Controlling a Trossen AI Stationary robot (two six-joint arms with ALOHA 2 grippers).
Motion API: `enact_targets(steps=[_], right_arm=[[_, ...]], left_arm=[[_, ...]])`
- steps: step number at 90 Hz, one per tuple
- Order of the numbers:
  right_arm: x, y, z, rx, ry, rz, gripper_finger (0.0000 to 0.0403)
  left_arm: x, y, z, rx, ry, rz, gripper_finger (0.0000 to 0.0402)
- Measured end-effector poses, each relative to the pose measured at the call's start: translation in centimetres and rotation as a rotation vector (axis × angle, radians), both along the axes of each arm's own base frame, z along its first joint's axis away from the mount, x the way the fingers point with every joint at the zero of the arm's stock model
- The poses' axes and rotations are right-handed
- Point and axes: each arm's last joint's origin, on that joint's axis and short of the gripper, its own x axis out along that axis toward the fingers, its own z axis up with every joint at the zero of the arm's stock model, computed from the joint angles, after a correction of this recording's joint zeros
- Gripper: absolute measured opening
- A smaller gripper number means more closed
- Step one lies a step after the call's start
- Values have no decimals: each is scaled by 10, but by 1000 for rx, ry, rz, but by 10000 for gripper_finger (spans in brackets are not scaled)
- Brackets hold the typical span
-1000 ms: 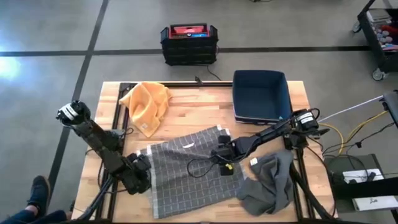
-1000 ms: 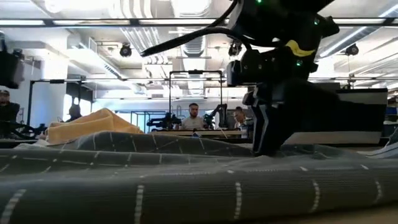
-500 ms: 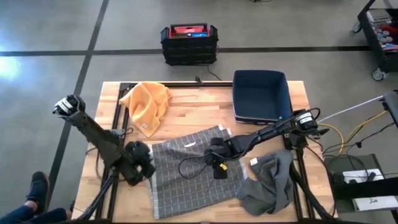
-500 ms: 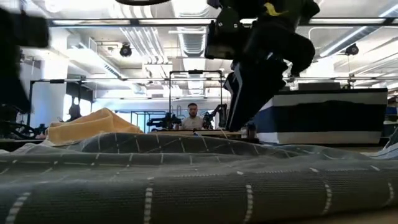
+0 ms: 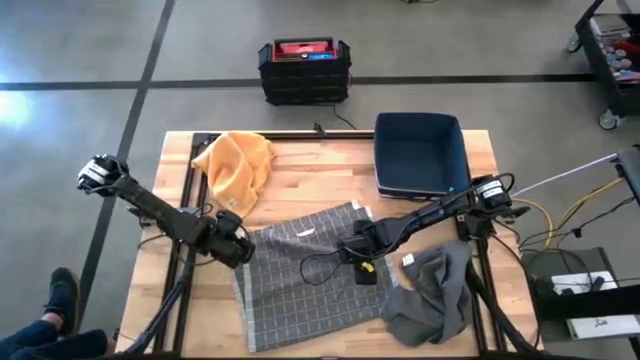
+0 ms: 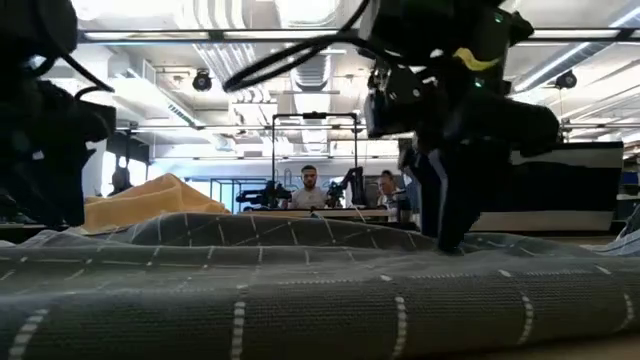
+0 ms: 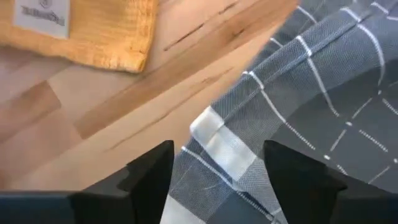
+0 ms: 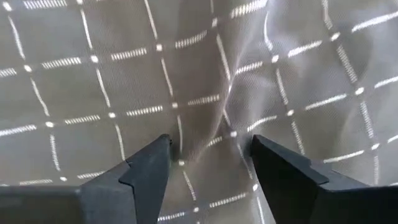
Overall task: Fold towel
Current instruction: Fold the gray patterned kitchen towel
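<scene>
I see the grey towel with a white grid pattern (image 5: 305,275) lying rumpled across the lower middle of the wooden bench (image 5: 300,185). My left gripper (image 5: 240,250) sits at the towel's left edge, fingers (image 7: 152,171) spread open around its white hem corner, gripping nothing. My right gripper (image 5: 360,245) hangs over the towel's right part, fingers (image 8: 149,171) open astride a raised fold. A crumpled orange cloth (image 5: 235,170) lies at upper left.
</scene>
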Motion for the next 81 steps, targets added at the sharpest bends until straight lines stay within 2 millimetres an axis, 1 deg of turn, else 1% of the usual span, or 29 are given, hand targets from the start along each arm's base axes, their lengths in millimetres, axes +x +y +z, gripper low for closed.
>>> enact_targets(steps=[10, 18, 26, 34, 41, 48, 59, 66, 74, 81], right_arm=[[-1, 1, -3, 3, -18, 0, 216], [-2, 0, -4, 2, -20, 0, 218], [-2, 0, -4, 1, -19, 0, 220], [-2, 0, -4, 1, -20, 2, 220], [-2, 0, -5, 1, -22, 3, 217], [-2, 0, -5, 3, -29, 3, 213], [-1, 1, -5, 5, -38, 3, 209], [-1, 1, -5, 6, -38, 2, 208], [-1, 0, -5, 6, -37, 2, 210], [-1, 0, -5, 6, -38, 3, 213]], left_arm=[[0, 0, -13, -22, -70, -8, 226], [-2, 2, -15, -13, -83, -4, 206], [0, 1, -11, -2, -115, -6, 185], [6, -1, 1, 12, -181, -21, 166], [7, -1, 4, 33, -183, -47, 153], [8, -1, 5, 44, -188, -57, 144], [4, 1, -3, 49, -147, -62, 131], [2, 1, -5, 35, -126, -67, 118], [2, 1, -2, 29, -104, -71, 92], [4, -1, 8, 31, -100, -70, 58]])
